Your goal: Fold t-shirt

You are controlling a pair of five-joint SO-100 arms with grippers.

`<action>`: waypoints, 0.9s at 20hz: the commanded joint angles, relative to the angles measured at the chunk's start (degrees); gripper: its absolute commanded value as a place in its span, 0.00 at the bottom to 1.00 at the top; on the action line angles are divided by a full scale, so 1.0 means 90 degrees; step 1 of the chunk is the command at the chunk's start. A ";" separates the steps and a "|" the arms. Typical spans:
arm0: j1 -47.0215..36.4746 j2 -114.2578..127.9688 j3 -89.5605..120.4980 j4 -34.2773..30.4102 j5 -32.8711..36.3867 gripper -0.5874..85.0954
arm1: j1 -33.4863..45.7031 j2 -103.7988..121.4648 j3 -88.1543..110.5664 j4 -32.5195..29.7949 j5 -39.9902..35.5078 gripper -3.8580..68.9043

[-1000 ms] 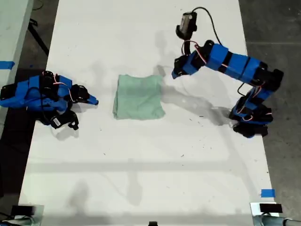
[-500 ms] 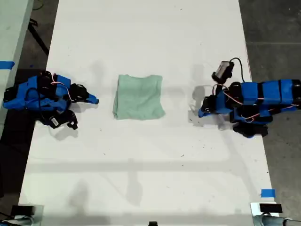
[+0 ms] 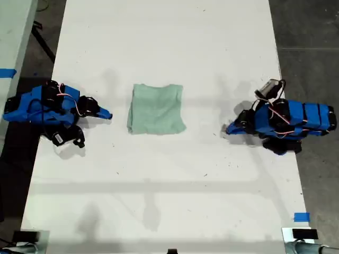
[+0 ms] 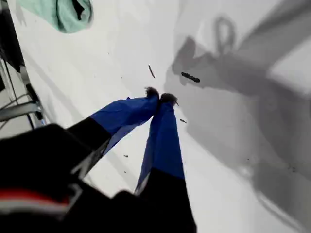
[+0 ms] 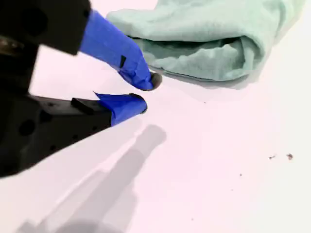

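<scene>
The t-shirt [image 3: 156, 108] lies folded into a small pale mint-green rectangle at the middle of the white table [image 3: 169, 185]. My second gripper [image 3: 107, 114] rests low on the table just off the shirt's edge on the exterior view's left. In its wrist view, my second gripper [image 5: 146, 93] shows a narrow empty gap between its blue tips, with the t-shirt [image 5: 209, 43] close ahead. My first gripper [image 3: 229, 128] sits folded down at the exterior view's right, farther from the shirt. In the first wrist view, my first gripper [image 4: 160, 97] is shut and empty, the t-shirt [image 4: 63, 12] distant.
Dark floor borders the table on both sides of the exterior view. A blue tape mark [image 3: 301, 217] sits near the table's lower right corner there, another blue tape mark [image 3: 6, 73] on a surface at the left edge. Small dark specks [image 4: 190, 77] dot the tabletop.
My first arm has drawn back from its raised reach near the shirt's corner and folded down onto the table by its base. The shirt and the second arm have barely moved.
</scene>
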 commanded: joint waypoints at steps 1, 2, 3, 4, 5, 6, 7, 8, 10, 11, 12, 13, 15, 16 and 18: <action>0.0576 0.0029 -0.0049 0.0029 -0.0029 0.07 | 0.0361 0.0264 -0.0068 0.0059 -0.0850 0.13; 0.0713 0.0029 -0.0049 0.0029 -0.0029 0.07 | 0.0488 0.0264 -0.0068 0.0059 -0.1777 0.13; 0.0811 0.0029 -0.0049 0.0029 -0.0029 0.07 | 0.0566 0.0264 -0.0068 0.0059 -0.3066 0.13; 0.0889 0.0029 -0.0049 0.0029 -0.0029 0.07 | 0.0566 0.0264 -0.0068 0.0059 -0.4717 0.13; 0.0928 0.0029 -0.0049 0.0029 -0.0029 0.07 | 0.0586 0.0264 -0.0107 0.0137 -0.5742 0.13; 0.0957 0.0029 -0.0049 0.0029 -0.0029 0.07 | 0.0596 0.0264 -0.0117 0.0156 -0.5645 0.12; 0.0957 0.0029 -0.0049 0.0029 -0.0029 0.07 | 0.0605 0.0264 -0.0117 0.0156 -0.5625 0.12; 0.0957 0.0029 -0.0049 0.0029 -0.0029 0.07 | 0.0605 0.0264 -0.0117 0.0156 -0.5615 0.12; 0.0947 0.0029 -0.0049 0.0029 -0.0029 0.07 | 0.0605 0.0264 -0.0117 0.0156 -0.5615 0.12; 0.0947 0.0029 -0.0049 0.0029 -0.0029 0.07 | 0.0605 0.0264 -0.0117 0.0156 -0.5615 0.12; 0.0947 0.0029 -0.0049 0.0029 -0.0029 0.07 | 0.0605 0.0264 -0.0117 0.0156 -0.5615 0.12; 0.0947 0.0029 -0.0049 0.0029 -0.0029 0.07 | 0.0605 0.0264 -0.0117 0.0156 -0.5615 0.12; 0.0947 0.0029 -0.0049 0.0029 -0.0029 0.07 | 0.0605 0.0264 -0.0117 0.0156 -0.5615 0.12; 0.0947 0.0029 -0.0049 0.0029 -0.0029 0.07 | 0.0605 0.0264 -0.0117 0.0156 -0.5615 0.12; 0.0947 0.0029 -0.0049 0.0029 -0.0029 0.07 | 0.0605 0.0264 -0.0117 0.0156 -0.5615 0.12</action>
